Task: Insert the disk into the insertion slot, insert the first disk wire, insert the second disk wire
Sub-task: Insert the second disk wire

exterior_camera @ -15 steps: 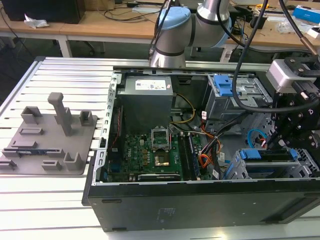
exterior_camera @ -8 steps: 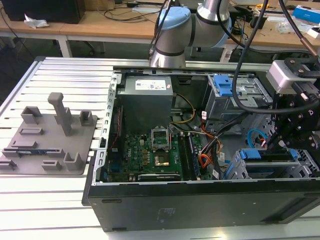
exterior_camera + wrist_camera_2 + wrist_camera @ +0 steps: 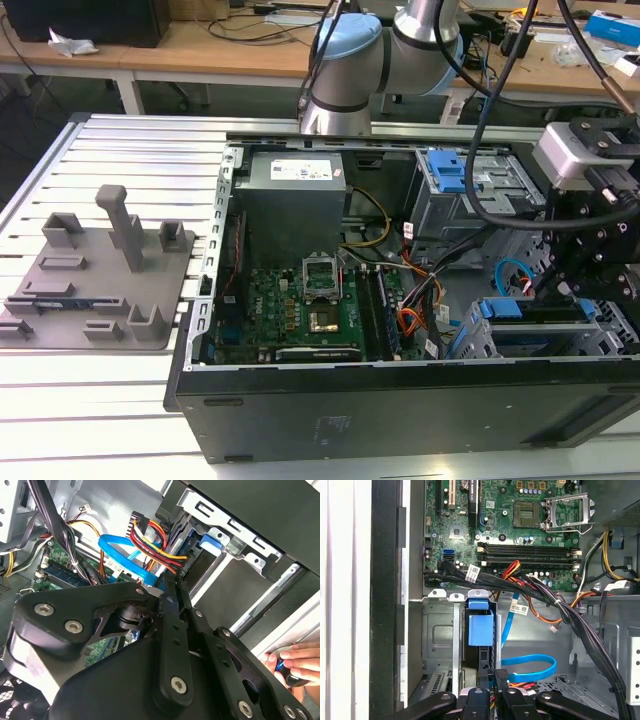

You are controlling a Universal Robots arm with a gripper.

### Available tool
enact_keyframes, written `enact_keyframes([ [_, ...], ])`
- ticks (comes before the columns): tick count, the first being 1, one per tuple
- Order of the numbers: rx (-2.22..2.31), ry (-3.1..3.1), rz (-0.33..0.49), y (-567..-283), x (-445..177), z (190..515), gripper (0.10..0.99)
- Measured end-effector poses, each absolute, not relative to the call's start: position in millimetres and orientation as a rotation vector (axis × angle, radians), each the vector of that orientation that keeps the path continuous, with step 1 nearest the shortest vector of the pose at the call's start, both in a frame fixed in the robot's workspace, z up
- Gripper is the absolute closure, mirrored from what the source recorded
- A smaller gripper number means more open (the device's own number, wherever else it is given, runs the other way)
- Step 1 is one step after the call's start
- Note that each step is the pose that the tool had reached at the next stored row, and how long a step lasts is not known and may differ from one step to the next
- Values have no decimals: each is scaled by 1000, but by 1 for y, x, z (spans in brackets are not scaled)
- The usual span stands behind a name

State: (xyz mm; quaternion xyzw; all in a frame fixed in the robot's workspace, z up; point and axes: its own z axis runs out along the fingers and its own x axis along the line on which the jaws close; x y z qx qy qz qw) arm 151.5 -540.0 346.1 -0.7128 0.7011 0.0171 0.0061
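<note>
The disk (image 3: 481, 625), in its bright blue carrier, sits inside the insertion slot (image 3: 440, 630), a grey metal bay at the case's front corner; the exterior view has the disk (image 3: 530, 310) at its right. My gripper (image 3: 498, 680) stands at the disk's rear end, fingers pressed together on the end of the first disk wire (image 3: 155, 542), the light-blue flat cable. In the second wrist view my gripper (image 3: 172, 586) holds that end at the disk's edge. The second disk wire (image 3: 530, 667), a red, orange and black bundle, loops just beside the fingers. My gripper (image 3: 548, 285) hangs over the bay.
The open computer case (image 3: 400, 400) lies on a slatted table, motherboard (image 3: 300, 310) and power supply (image 3: 295, 185) inside. A taller grey cage with a blue clip (image 3: 447, 172) stands behind the bay. Thick black cables (image 3: 580, 625) cross nearby. A person's hand (image 3: 295, 662) rests outside the case.
</note>
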Motion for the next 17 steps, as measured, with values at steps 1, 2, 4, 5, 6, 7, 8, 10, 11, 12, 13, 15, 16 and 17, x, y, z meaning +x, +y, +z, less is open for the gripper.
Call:
enact_keyframes([
  [1,-2231,2194,54,-540,151,346,925],
  [2,-2231,2194,54,-540,151,345,925],
  [4,-2231,2194,54,-540,151,344,925],
  [5,-2231,2194,54,-540,151,344,925],
  [6,-2231,2194,54,-540,152,344,925],
  [7,-2231,2194,54,-541,152,344,925],
  [8,-2231,2194,54,-541,151,343,925],
  [10,-2231,2194,54,-541,152,343,925],
  [11,-2231,2194,54,-541,152,342,925],
  [12,-2231,2194,54,-541,152,341,925],
  [13,-2231,2195,54,-542,152,340,925],
  [15,-2231,2195,54,-542,152,339,925],
  [16,-2231,2195,53,-542,152,337,925],
  [17,-2231,2195,53,-542,152,336,925],
])
